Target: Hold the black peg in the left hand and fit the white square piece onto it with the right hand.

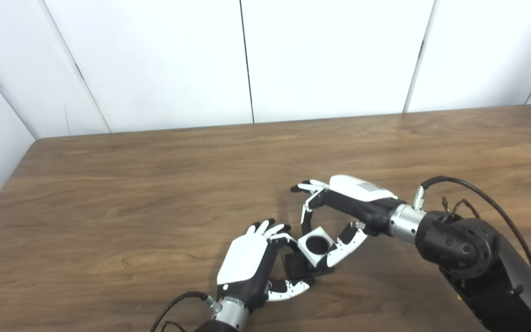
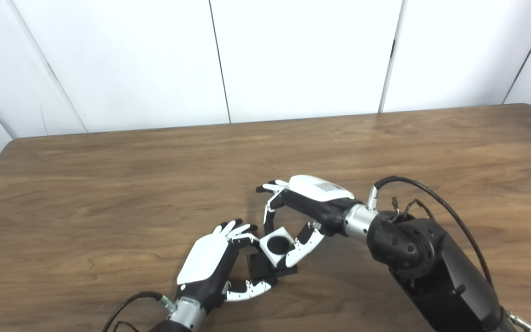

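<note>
The black peg piece (image 1: 298,268) has a flat square base and lies near the table's front middle. My left hand (image 1: 247,263) is shut on its base, fingers at the far side and thumb at the near side. The white square piece (image 1: 316,246) with a round hole sits on top of the black piece, slightly turned. My right hand (image 1: 344,207) is part open around the white piece, fingers behind it and thumb at its right side. The peg itself is hidden under the white piece. The same scene shows in the right eye view, with the white piece (image 2: 278,246) between both hands.
The brown wooden table (image 1: 155,184) reaches to a white panelled wall at the back. Its left edge and rounded corner show at the left (image 1: 30,147). A black cable (image 1: 477,193) loops over my right forearm.
</note>
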### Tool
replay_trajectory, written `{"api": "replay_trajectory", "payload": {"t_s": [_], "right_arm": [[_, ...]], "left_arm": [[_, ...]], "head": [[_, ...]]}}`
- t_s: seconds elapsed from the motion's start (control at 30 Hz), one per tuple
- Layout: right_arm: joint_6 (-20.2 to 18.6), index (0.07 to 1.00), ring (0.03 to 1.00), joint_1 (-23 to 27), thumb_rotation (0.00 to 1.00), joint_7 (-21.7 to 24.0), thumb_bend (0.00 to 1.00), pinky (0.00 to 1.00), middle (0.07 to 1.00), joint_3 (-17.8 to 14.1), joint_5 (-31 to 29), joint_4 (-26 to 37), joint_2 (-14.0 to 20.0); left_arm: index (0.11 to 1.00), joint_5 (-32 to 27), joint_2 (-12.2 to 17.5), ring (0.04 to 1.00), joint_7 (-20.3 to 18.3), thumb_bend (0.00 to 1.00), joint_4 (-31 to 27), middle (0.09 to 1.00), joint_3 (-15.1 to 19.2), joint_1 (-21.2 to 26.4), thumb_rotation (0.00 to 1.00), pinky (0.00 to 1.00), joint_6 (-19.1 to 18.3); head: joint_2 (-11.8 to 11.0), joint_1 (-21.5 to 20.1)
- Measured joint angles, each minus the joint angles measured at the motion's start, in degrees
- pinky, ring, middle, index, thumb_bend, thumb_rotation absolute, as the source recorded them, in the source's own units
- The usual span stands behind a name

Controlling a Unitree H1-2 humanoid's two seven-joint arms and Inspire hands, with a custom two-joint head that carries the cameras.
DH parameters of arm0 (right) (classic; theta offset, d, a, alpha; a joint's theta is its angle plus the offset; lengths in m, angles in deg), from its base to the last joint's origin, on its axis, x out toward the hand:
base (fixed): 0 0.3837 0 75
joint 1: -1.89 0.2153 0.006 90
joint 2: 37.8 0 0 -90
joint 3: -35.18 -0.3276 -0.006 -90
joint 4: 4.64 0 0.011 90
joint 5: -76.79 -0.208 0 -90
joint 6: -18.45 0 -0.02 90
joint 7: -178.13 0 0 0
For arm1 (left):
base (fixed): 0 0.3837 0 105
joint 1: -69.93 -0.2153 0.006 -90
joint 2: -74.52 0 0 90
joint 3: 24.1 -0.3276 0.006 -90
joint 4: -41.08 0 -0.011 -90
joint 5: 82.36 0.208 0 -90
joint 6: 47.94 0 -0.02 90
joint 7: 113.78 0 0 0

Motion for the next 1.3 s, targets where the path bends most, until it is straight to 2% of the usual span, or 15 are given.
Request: {"api": "replay_trajectory", "payload": {"t_s": [0.37,0.4,0.43,0.47,0.53,0.67,0.87,1.17,1.3], "right_arm": [[0.48,0.495,1.000,-0.82,0.16,-0.01,0.52,0.97,0.956,0.11,-0.20,-2.23,0.01],[0.48,0.528,1.000,-0.90,0.18,-0.01,0.59,0.97,0.956,0.11,-0.19,-2.26,0.02],[0.47,0.592,1.000,-0.94,0.23,-0.01,0.71,0.97,0.955,0.10,-0.18,-2.36,0.06],[0.47,0.636,1.000,-0.94,0.26,-0.01,0.79,0.96,0.955,0.09,-0.16,-2.41,0.06],[0.46,0.673,1.000,-0.94,0.29,-0.01,0.86,0.96,0.954,0.08,-0.14,-2.49,0.06],[0.44,0.690,1.000,-0.95,0.33,-0.01,0.91,0.96,0.951,-0.03,-0.16,-2.60,0.06],[0.44,0.688,1.000,-0.97,0.35,-0.01,0.94,0.95,0.940,-0.28,-0.36,-2.74,0.07],[0.24,0.682,1.000,-0.97,0.35,0.00,0.93,0.95,0.936,-0.37,-0.32,-2.72,0.10],[0.21,0.685,1.000,-0.97,0.34,0.00,0.93,0.95,0.938,-0.88,-0.34,-2.72,0.12]], "left_arm": [[0.612,0.09,-0.07,0.968,0.04,0.61,0.00,0.889,-0.08,0.04,0.29,1.00,-0.08],[0.613,0.08,-0.08,0.969,0.03,0.61,0.00,0.890,-0.08,0.04,0.28,1.00,-0.15],[0.613,0.08,-0.11,0.969,0.03,0.61,0.00,0.890,-0.06,0.04,0.28,1.00,-0.32],[0.613,0.07,-0.14,0.968,0.02,0.61,0.00,0.888,-0.07,0.04,0.28,1.00,-0.39],[0.613,0.06,-0.18,0.961,0.03,0.63,0.00,0.882,-0.09,0.03,0.28,1.00,-0.46],[0.618,0.11,-0.20,0.961,0.00,0.64,-0.05,0.878,-0.15,0.03,0.33,1.00,-0.82],[0.642,0.19,-0.21,0.955,-0.03,0.70,-0.09,0.870,-0.25,0.03,0.39,1.00,-1.01],[0.762,1.15,-0.16,0.952,-0.20,0.84,-0.09,0.883,-0.42,0.09,0.49,1.00,-1.12],[0.788,1.28,-0.17,0.942,-0.42,0.88,-0.09,0.883,-0.35,0.20,0.51,1.00,-1.18]], "head": [[-0.09,0.17],[-0.09,0.17],[-0.09,0.17],[-0.09,0.17],[0.00,0.17],[0.09,0.17],[0.18,0.26],[0.26,0.26],[0.18,0.35]]}}
